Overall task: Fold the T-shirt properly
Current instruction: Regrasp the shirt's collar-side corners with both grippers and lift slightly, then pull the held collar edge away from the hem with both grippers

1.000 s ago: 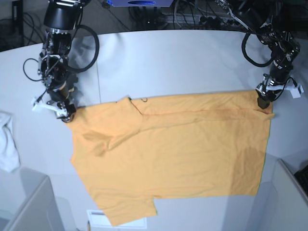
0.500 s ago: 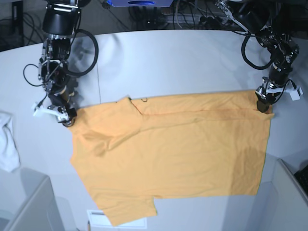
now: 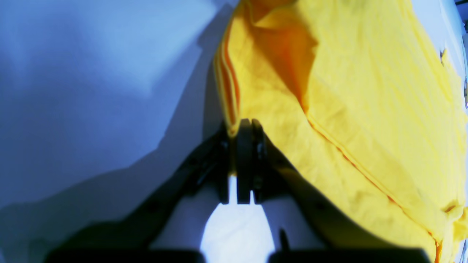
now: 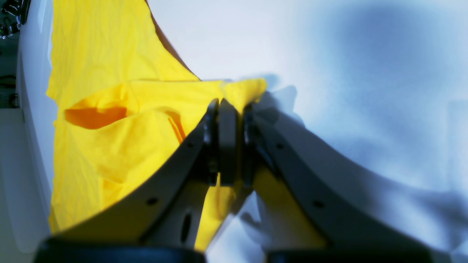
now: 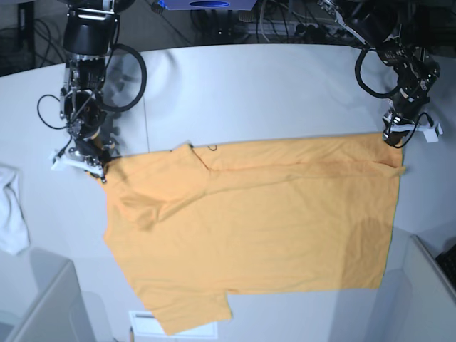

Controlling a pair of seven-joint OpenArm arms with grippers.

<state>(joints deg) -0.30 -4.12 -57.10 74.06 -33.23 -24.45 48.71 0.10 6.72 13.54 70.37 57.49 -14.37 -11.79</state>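
Note:
The orange T-shirt (image 5: 256, 221) lies spread flat on the white table (image 5: 271, 92), one sleeve toward the front edge. My right gripper (image 5: 96, 167) is at its far left corner. In the right wrist view that gripper (image 4: 226, 106) is shut, with a bunch of the T-shirt (image 4: 109, 146) pinched at its tips. My left gripper (image 5: 393, 140) is at the far right corner. In the left wrist view it (image 3: 243, 126) is shut on the hem of the T-shirt (image 3: 365, 91), and the cloth beside it rises in a fold.
A small white cloth (image 5: 11, 210) lies at the table's left edge. A white label (image 5: 142, 322) peeks out under the shirt at the front. Grey bins stand at the front left (image 5: 43, 306) and front right (image 5: 434, 285). Cables crowd the back.
Both grippers have gone from open to shut at the shirt's far corners. The left gripper has also shifted slightly toward the back.

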